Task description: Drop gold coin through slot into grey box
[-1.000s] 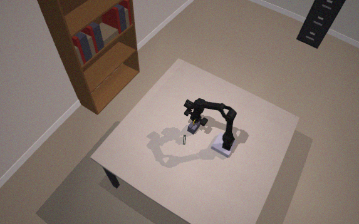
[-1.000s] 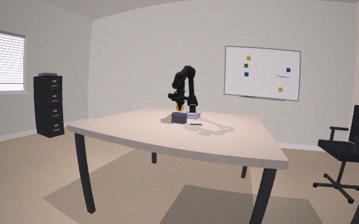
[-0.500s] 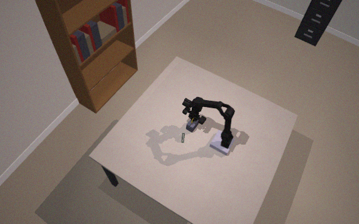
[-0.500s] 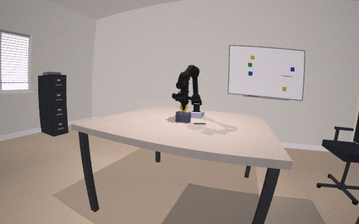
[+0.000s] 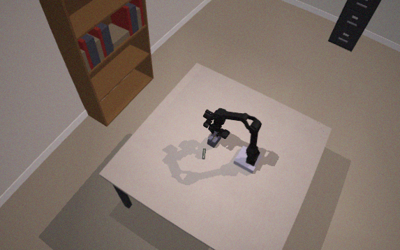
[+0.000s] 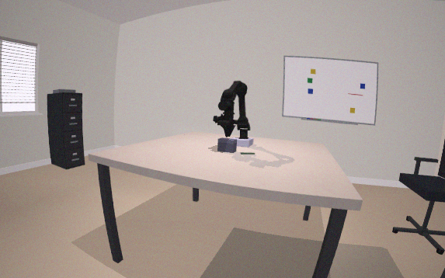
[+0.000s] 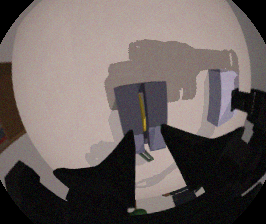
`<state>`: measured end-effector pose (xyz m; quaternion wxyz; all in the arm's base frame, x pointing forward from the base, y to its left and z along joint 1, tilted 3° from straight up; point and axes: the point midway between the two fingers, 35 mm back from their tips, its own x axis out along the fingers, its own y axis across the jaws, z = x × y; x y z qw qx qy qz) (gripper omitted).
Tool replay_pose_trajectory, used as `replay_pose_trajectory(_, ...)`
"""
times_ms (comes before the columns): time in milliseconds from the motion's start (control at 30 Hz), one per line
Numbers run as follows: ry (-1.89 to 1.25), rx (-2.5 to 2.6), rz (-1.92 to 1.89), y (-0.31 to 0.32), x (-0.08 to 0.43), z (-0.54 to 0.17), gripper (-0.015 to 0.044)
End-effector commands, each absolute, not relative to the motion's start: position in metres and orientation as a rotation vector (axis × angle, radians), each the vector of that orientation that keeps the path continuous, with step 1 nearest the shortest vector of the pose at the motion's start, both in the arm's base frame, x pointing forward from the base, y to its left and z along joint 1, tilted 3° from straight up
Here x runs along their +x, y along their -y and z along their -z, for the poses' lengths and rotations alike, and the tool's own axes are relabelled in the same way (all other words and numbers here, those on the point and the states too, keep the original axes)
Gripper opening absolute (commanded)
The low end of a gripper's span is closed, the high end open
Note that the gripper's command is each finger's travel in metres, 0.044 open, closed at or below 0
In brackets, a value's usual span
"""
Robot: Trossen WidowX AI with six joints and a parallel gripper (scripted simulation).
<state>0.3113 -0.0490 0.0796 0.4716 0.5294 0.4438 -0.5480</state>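
Note:
The gold coin (image 7: 143, 112) shows in the wrist view as a narrow yellow strip, edge-on and lined up in the slot. In the exterior view nothing gold shows above the lid; how deep the coin sits cannot be told. The grey box (image 5: 212, 142) (image 6: 227, 146) (image 7: 127, 107) stands on the table under the gripper. My gripper (image 7: 147, 130) (image 6: 228, 136) is open, with its fingertips apart and empty just above the lid. The dark-green holder (image 5: 203, 153) (image 6: 248, 153) (image 7: 149, 158) lies beside the box and has no coin in it.
The arm's pale base block (image 5: 242, 164) (image 6: 245, 143) (image 7: 226, 100) stands on the table (image 5: 173, 108) (image 6: 150, 163) to one side of the box. The arm arches over from it. A bookshelf (image 5: 98, 116) and a filing cabinet (image 6: 64, 128) stand away from the table.

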Motion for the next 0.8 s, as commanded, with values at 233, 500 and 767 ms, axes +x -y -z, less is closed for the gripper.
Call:
replay_pose_trajectory(233, -1.087, 1.296, 1.342, 0.048, 0.311, -0.100, 0.0371)
replay_pose_trajectory(500, -1.090, 1.294, 1.343, 0.046, 0.307, -0.141, 0.0440)
replay_pose_trajectory(767, -1.090, 1.294, 1.343, 0.046, 0.307, -0.141, 0.0440)
